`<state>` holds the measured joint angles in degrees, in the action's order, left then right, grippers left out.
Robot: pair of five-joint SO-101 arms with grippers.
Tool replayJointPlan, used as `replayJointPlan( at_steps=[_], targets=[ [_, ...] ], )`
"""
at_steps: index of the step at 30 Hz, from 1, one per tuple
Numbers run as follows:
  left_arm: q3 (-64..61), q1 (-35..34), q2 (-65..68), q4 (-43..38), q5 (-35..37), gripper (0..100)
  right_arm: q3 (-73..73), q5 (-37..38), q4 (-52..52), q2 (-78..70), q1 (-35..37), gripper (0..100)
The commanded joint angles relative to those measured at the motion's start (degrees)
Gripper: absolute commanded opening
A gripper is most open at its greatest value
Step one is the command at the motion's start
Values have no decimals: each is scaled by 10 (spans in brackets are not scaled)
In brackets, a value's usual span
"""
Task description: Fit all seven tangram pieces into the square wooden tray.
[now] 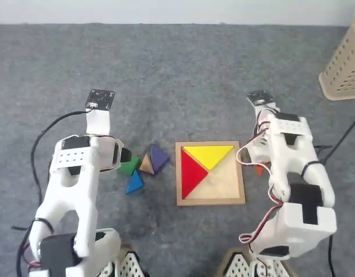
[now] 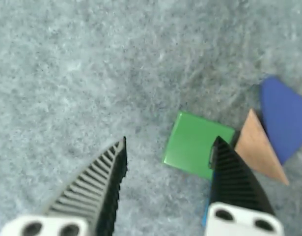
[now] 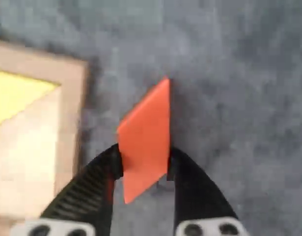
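Observation:
The square wooden tray [image 1: 240,173] lies mid-table and holds a yellow triangle [image 1: 209,154] and a red triangle [image 1: 191,172]. Left of it are a green square [image 1: 129,167], a tan triangle [image 1: 146,165], a purple-blue piece [image 1: 159,157] and a blue triangle [image 1: 134,183]. My left gripper [image 2: 170,143] is open above the green square [image 2: 195,142], one finger overlapping its edge, with the tan triangle [image 2: 259,150] and the blue piece [image 2: 286,115] beside it. My right gripper [image 3: 143,155] is shut on an orange parallelogram [image 3: 146,130] just right of the tray [image 3: 72,78].
Grey carpet covers the table. A perforated beige basket [image 1: 344,63] stands at the far right. Cables run beside both arm bases. The tray's lower right part shows bare wood [image 1: 223,182].

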<state>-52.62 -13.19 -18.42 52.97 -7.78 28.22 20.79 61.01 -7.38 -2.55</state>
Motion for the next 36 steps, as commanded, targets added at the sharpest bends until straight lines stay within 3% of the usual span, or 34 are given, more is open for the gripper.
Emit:
replayJointPlan(
  at_steps=[1,4,11,25,32,36],
  targets=[
    [2,0,-26,-15,3,260,-28,-5,46,91,6,6],
    [1,-2,-25,-21,3,260,-12,13,67,173,32,6],
    [1,-3,-25,-19,3,260,98,132,66,346,150,6],
    [-8,0,-26,-22,3,260,164,346,67,367,322,6],
    [-8,0,-26,-22,2,260,176,345,60,367,356,6],
    [-7,0,-26,-22,1,260,175,183,23,367,332,6]
  ],
)
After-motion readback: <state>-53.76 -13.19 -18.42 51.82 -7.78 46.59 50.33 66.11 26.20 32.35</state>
